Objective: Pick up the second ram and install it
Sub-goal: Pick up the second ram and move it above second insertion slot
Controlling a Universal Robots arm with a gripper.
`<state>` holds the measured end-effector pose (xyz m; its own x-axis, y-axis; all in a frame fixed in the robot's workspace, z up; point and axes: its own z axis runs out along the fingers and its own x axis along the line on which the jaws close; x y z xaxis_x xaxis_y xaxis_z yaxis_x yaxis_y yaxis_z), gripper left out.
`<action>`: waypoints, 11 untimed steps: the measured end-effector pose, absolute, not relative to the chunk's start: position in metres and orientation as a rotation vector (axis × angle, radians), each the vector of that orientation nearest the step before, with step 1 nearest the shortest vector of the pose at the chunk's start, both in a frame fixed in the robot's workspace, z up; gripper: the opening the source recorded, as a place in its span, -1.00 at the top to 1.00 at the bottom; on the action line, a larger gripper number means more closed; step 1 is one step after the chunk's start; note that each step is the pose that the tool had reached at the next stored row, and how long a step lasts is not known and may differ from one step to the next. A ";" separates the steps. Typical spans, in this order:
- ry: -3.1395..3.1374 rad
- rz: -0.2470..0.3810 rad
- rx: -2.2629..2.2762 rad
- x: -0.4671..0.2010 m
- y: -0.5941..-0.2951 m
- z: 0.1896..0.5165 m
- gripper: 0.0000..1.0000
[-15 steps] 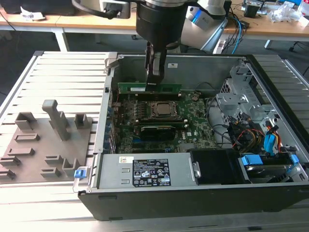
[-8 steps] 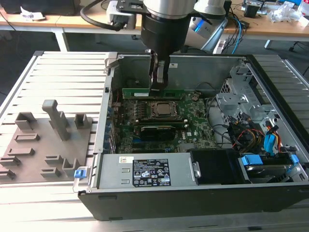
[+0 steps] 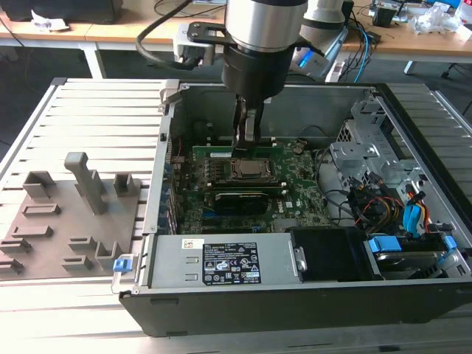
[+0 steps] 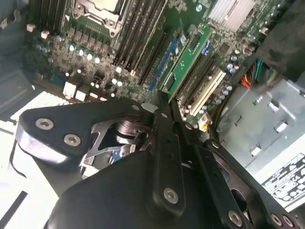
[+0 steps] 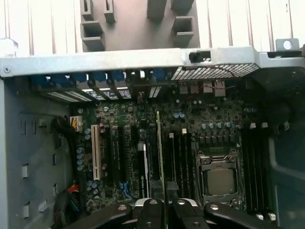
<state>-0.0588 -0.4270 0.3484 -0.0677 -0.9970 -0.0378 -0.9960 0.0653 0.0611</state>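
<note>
Gripper (image 3: 247, 131) reached into open computer case (image 3: 295, 313), fingers (image 5: 150, 213) pinched shut on second ram (image 5: 159, 143), thin green stick held edge-on, extending forward from fingertips over black memory slots (image 5: 183, 152). CPU socket (image 5: 220, 180) sat just beside fingers. Whether stick touched slot, unclear. You likely needed stick parallel to slot, notch matched, pressure straight and even, never twisting.

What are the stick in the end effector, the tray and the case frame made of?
Memory stick: green circuit board, matt, with dark chips. Tray: grey plastic by its look, dull moulded blocks. Case frame: bare sheet metal, probably steel; pale sheen, punched grille.
</note>
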 end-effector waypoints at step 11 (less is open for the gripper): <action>-2.282 -0.111 2.135 -0.026 -0.398 0.346 0.73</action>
<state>-0.0258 -0.3976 0.3461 -0.0676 -0.9970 -0.0379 -0.9960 0.0652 0.0616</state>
